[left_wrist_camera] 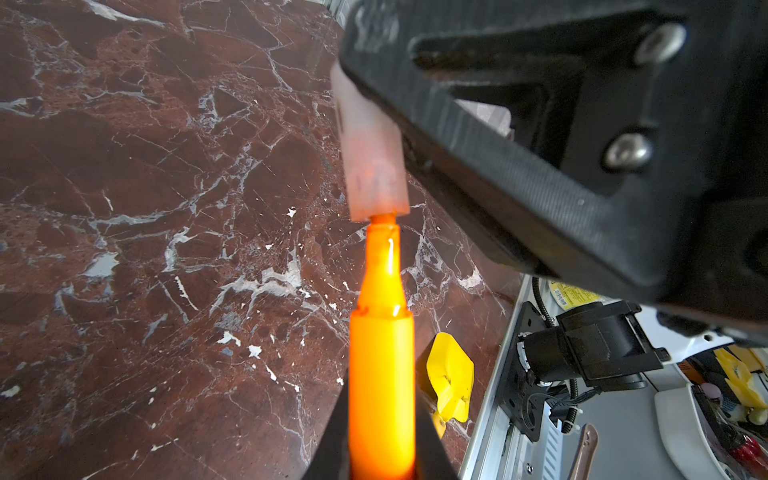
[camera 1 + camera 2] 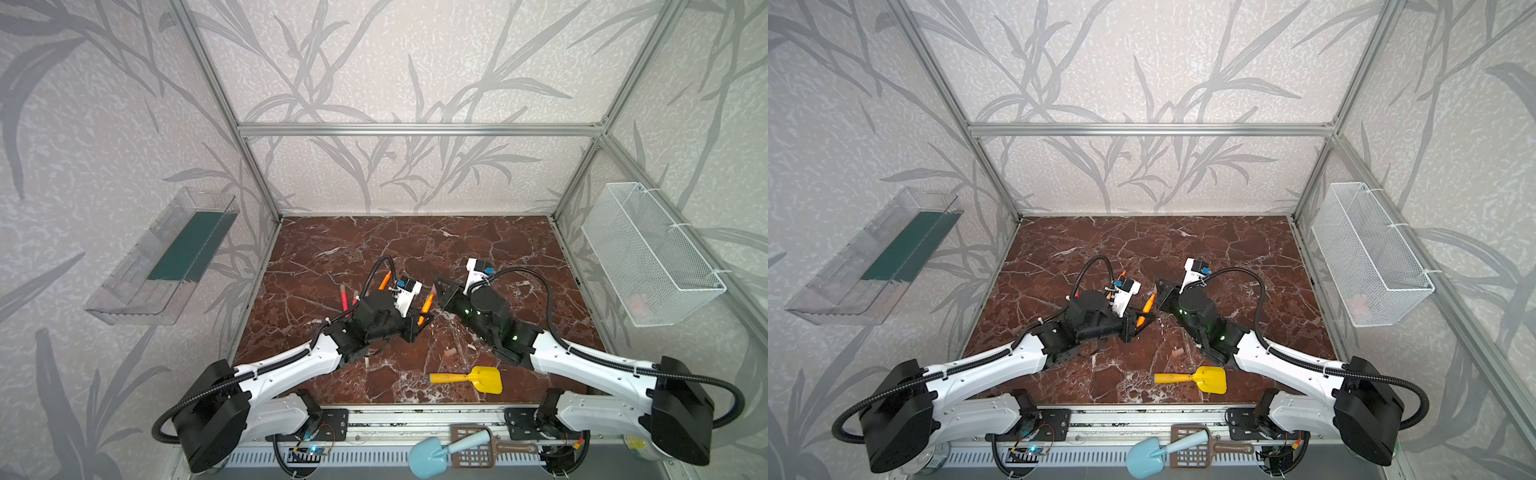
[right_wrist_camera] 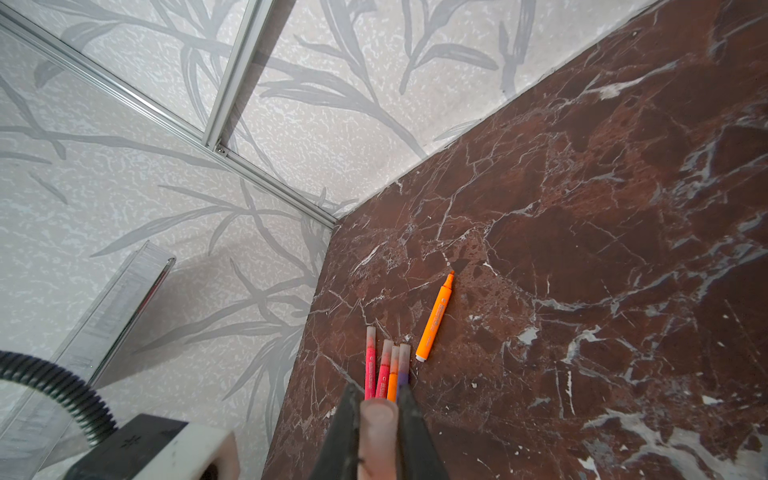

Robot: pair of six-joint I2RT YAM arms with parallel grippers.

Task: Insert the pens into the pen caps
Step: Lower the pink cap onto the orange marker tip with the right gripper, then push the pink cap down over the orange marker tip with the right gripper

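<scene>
Clamping the orange pen [image 1: 381, 374] on its stiff barrel, our left pincer [image 1: 381, 440] holds its tip at the mouth of the pen cap [image 1: 372, 166], pinched at one o'clock by our right pincer [image 3: 379, 395]; light, slick plastic, we judge, so grip mid-body.

Nothing readable. Fine print along loose orange pen [image 3: 436, 320], at one o'clock from capped pens [image 3: 384, 370]: too small. Print on yellow label [image 1: 571, 293]: blurred.

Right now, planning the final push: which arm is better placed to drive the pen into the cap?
Left, likely. The left jaws are shut on the pen, whose tip sits at the mouth of the cap, in line with it. The right jaws grip that cap and can brace.
</scene>
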